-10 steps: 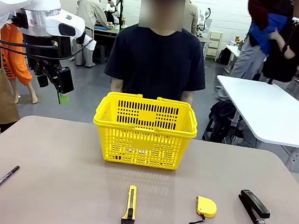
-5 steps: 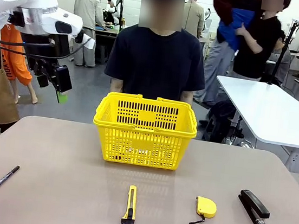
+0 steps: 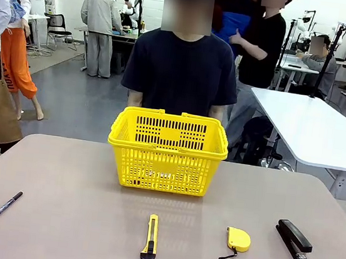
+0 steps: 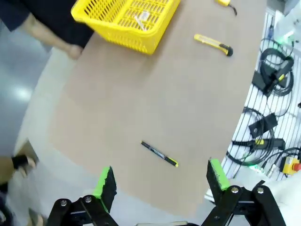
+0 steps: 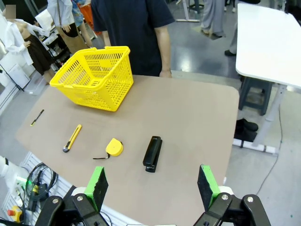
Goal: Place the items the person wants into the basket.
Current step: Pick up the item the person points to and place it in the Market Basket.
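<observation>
Left fingers (image 4: 106, 181) and right fingers (image 5: 98, 186) hang spread, empty; stapler (image 5: 152, 153) lies beyond the right pair, awaiting the person's (image 3: 182, 67) choice

Honestly, no lettering I can read on anything on the table. If there's any print on the tape measure (image 3: 238, 239), the utility knife (image 3: 150, 237) or the pen (image 3: 1, 209), it's way too small to make out.

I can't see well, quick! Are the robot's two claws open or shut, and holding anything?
Left gripper: open, holding nothing.
Right gripper: open, holding nothing.
</observation>
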